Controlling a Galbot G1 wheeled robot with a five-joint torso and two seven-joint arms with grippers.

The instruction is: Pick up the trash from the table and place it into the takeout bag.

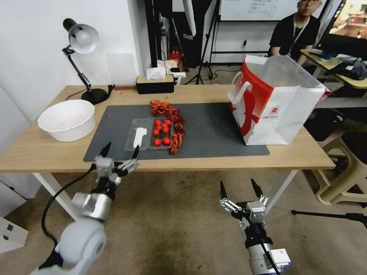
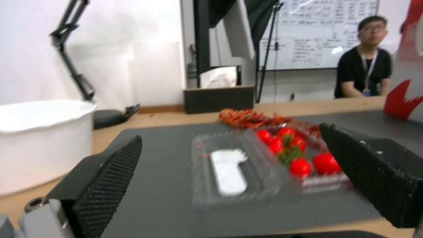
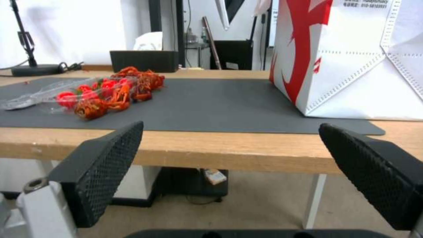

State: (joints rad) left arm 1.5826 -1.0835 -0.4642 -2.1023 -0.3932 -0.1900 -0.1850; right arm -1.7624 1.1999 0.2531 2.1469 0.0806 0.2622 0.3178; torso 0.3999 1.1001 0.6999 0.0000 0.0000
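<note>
Counting one takeout bag [image 1: 281, 110], two spread hands

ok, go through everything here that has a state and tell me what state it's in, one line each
Clear plastic clamshell tray: open, cherry tomatoes inside.
White takeout bag with red sides: upright, mouth open.
White round bowl: upright, nothing visible inside.
Black tissue box: tissue sticking out.
Left gripper: open, at table's near edge.
Right gripper: open, at table's near edge.
</note>
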